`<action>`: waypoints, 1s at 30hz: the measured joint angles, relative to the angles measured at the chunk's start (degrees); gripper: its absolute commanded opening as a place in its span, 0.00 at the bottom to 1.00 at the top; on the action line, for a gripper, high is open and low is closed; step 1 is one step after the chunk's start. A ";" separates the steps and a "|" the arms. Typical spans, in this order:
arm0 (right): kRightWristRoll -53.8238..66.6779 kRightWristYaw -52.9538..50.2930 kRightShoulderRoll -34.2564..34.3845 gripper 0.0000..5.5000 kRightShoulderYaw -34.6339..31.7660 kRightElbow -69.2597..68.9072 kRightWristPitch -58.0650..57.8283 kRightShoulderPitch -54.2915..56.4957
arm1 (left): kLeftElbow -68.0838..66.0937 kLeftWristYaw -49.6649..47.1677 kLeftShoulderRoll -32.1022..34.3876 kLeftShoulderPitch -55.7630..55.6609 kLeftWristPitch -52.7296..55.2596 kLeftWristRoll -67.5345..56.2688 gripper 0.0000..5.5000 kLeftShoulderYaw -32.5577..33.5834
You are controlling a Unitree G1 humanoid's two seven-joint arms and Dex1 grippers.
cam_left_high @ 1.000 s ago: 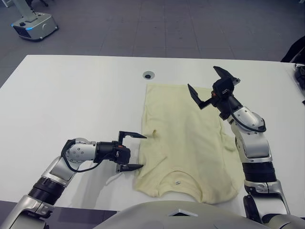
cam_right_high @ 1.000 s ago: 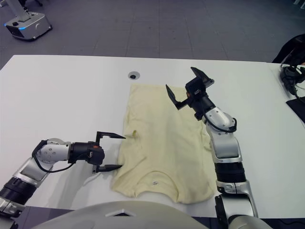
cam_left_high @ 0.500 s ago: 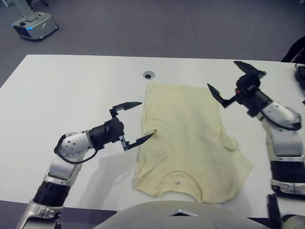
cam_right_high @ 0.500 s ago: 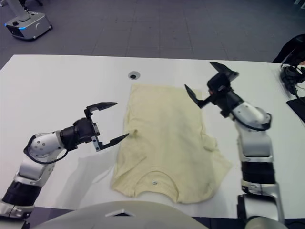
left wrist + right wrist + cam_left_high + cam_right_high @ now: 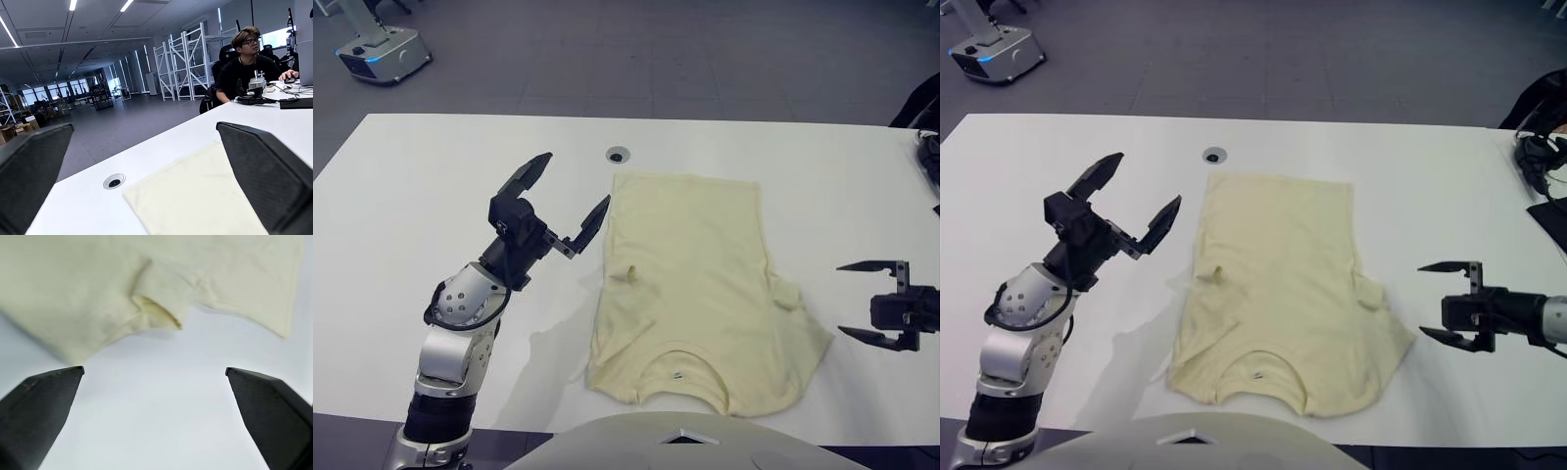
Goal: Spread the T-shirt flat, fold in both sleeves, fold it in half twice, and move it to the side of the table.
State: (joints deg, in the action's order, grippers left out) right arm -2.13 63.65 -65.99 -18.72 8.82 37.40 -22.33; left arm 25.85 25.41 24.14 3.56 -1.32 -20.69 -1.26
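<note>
A pale yellow T-shirt lies spread on the white table, collar toward me and hem at the far end. Its left sleeve is tucked in with a small pucker. The right sleeve is bunched at the shirt's right edge. My left gripper is open and raised above the table, left of the shirt's upper part. My right gripper is open, low over the table to the right of the shirt, with its fingertips pointing at the right sleeve. Neither holds anything.
A round cable hole sits in the table just beyond the shirt's far left corner. Dark cables and gear lie at the table's right edge. A wheeled machine stands on the floor at far left.
My left gripper rose from the shirt's left edge and swung up and back, staying open. My right gripper left the shirt's far right corner and dropped to the table right of the shirt.
</note>
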 measured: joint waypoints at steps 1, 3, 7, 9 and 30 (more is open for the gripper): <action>-0.39 0.08 -0.47 0.98 0.11 0.64 1.38 -0.34 | 0.11 -0.07 -0.28 0.01 0.02 0.58 0.98 0.00; -1.23 -0.11 -1.70 0.98 0.19 1.45 2.75 -0.45 | 0.48 -0.19 -0.44 0.01 0.03 1.19 0.98 0.01; -1.29 0.01 -2.32 0.98 -0.06 0.60 3.44 -5.00 | 0.85 0.11 -0.53 -0.05 0.06 2.72 0.98 -0.07; -1.64 -0.44 -2.33 0.98 0.25 -0.18 3.38 -5.41 | 0.87 0.13 -0.54 -0.04 0.06 3.32 0.98 -0.10; -7.54 -7.56 -2.33 0.63 8.21 -2.41 1.92 0.43 | 1.01 0.41 -0.89 -0.02 -0.06 5.93 0.98 -0.22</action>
State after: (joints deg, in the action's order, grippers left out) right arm -9.67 56.09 -68.33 -10.51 6.41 39.32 -21.90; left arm 26.86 25.82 23.25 3.54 -1.38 -14.77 -1.48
